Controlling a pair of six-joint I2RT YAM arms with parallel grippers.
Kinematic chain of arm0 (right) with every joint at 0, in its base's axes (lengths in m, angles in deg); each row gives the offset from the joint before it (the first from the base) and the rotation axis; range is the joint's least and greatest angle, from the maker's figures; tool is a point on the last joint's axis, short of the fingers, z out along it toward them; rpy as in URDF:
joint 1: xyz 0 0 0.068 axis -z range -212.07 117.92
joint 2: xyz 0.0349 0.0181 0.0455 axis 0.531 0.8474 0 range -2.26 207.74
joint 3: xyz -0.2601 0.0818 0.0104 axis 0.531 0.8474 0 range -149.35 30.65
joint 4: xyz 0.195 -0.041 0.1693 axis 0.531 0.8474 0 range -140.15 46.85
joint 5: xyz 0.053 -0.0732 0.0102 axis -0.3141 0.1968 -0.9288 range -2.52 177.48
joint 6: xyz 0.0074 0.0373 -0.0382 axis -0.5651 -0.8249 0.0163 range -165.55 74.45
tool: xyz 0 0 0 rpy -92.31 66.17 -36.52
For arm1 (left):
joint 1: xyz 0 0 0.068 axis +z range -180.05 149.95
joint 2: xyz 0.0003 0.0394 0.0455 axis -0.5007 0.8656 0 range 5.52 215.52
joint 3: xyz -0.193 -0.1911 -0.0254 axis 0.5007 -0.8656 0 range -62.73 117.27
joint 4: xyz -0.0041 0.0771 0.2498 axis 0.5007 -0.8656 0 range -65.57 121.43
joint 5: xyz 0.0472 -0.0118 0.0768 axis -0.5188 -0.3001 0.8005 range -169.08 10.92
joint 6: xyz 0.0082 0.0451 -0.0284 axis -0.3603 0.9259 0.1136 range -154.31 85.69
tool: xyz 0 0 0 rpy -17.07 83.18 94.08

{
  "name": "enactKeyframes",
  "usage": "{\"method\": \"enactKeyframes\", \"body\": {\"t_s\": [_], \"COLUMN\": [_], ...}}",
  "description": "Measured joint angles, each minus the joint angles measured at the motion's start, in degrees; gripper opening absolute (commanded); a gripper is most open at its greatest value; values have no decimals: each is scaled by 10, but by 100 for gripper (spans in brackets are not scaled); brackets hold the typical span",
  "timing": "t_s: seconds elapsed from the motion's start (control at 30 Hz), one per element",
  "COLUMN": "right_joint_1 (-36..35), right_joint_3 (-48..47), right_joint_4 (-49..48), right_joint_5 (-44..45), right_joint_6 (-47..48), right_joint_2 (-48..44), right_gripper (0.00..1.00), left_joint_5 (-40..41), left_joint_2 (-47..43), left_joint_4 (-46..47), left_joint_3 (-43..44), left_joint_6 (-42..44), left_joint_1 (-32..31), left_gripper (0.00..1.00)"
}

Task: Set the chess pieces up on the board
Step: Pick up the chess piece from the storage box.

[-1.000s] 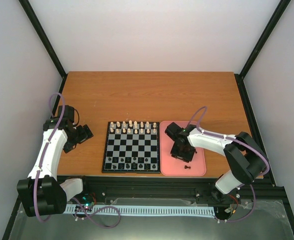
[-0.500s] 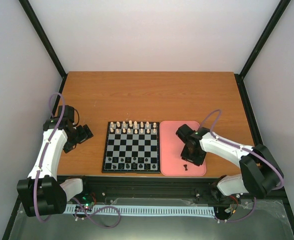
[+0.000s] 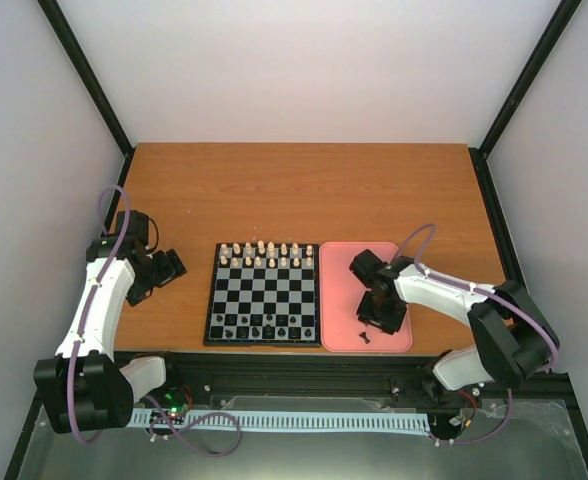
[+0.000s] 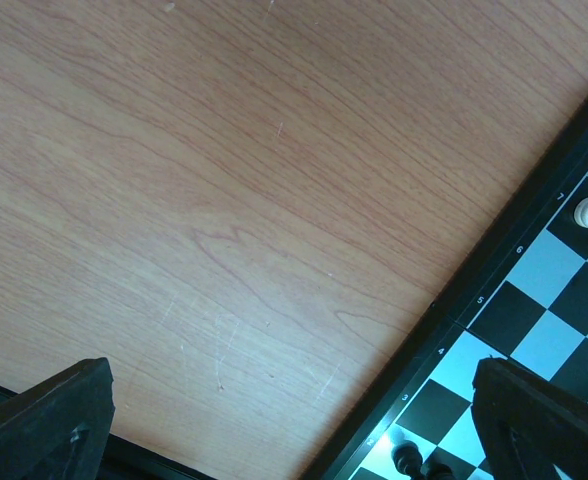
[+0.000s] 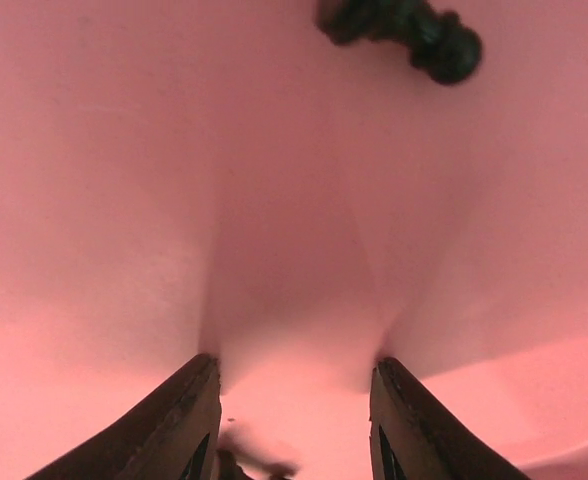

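Right claw (image 5: 292,375) hangs half-parted and empty over the pink tray (image 3: 336,262), a black chess piece (image 5: 404,32) lying sideways just ahead; left claw (image 3: 164,268) gapes wide, empty, beside the board (image 3: 212,300)

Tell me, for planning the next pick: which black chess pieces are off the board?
The two black pieces lying on the pink tray by the right tool; the other black pieces stand on the board's near rows.

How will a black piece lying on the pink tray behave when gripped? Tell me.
Probably rolls: the black piece lies on its side, rounded, on the smooth pink tray. Likely light, being tiny beside the right gripper. Its round head may slip from a pinch.
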Motion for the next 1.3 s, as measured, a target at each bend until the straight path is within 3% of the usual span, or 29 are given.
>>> {"method": "enactKeyframes", "body": {"t_s": [0.33, 0.6, 0.77, 0.97, 1.3], "right_joint_1": [-9, -97, -113, -113, -118], "right_joint_3": [-45, -79, -80, -79, -77], "right_joint_4": [-2, 31, 45, 56, 58], "right_joint_5": [3, 20, 27, 34, 35], "right_joint_6": [102, 218, 242, 254, 261], "right_joint_2": [33, 83, 85, 85, 88], "right_gripper": [46, 44, 42, 33, 31], "left_joint_5": [0, 2, 3, 3, 3], "left_joint_2": [-1, -1, -1, -1, -1], "left_joint_4": [0, 0, 0, 0, 0], "left_joint_3": [0, 0, 0, 0, 0], "left_joint_6": [0, 0, 0, 0, 0], "left_joint_1": [0, 0, 0, 0, 0], "left_gripper": [100, 100, 100, 100, 100]}}
